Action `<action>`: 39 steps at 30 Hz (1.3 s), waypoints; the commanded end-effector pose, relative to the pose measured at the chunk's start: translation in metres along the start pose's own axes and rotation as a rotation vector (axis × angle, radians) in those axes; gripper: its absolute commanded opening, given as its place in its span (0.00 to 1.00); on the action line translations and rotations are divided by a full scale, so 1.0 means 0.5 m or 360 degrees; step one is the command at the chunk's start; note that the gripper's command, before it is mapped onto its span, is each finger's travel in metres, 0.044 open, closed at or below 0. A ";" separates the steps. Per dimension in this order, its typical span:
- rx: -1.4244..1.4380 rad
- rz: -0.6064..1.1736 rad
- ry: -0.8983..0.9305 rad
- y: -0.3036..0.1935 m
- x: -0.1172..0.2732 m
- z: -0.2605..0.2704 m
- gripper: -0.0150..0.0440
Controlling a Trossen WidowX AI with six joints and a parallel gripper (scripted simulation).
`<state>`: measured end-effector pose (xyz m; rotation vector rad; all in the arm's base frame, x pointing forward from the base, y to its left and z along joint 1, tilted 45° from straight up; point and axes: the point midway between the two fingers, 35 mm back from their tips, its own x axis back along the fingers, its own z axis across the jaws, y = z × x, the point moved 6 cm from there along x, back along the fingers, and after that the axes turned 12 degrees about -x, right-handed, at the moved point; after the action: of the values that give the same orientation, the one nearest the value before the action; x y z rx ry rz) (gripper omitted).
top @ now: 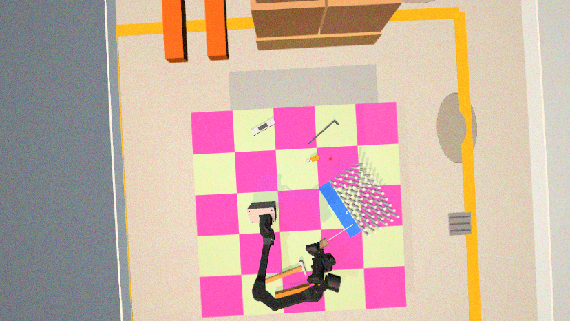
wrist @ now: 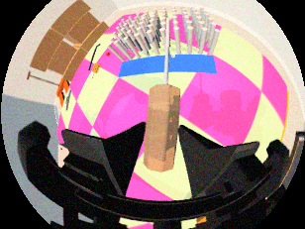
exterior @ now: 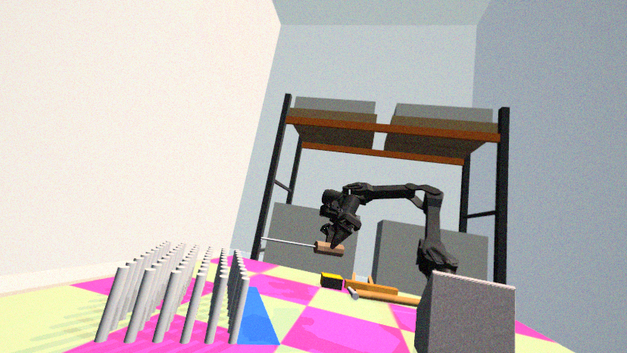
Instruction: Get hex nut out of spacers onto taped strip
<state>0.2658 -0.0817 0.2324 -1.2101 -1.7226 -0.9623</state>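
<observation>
My gripper (top: 320, 244) (exterior: 329, 245) (wrist: 161, 126) is shut on the wooden handle of a thin-shafted tool (top: 323, 242) (exterior: 335, 249) (wrist: 161, 148). The tool is held well above the table, its pale shaft pointing toward the spacers. From overhead the shaft's tip appears over the near end of the blue taped strip (top: 332, 199) (exterior: 255, 324) (wrist: 144, 66). The small nut (top: 347, 212) (wrist: 173, 56) shows as a pale ring on the strip, close to its spacer-side edge. The metal spacers (top: 385, 198) (exterior: 166, 307) (wrist: 203, 39) stand in rows behind the strip. Fine shape at the tool's tip is unclear.
A hammer (top: 283, 273) (exterior: 385, 297) and an orange bar (top: 290, 291) (exterior: 372, 287) lie under the arm. A box (top: 261, 213) (exterior: 471, 315) stands by the arm's base. A dark hex key (top: 323, 131) (wrist: 93, 57), white tool (top: 263, 126) and small orange item (top: 314, 158) (wrist: 96, 67) lie farther off.
</observation>
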 end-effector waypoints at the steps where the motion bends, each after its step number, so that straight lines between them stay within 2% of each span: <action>1: 0.0004 0.0015 0.0024 0.007 -0.009 0.011 0.25; 25: -0.0138 0.0067 0.0138 0.154 -0.058 0.256 0.25; 39: -0.0217 0.0156 0.0132 0.180 -0.085 0.446 0.25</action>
<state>0.3214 0.1112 0.1272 -1.2979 -1.5429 -1.0591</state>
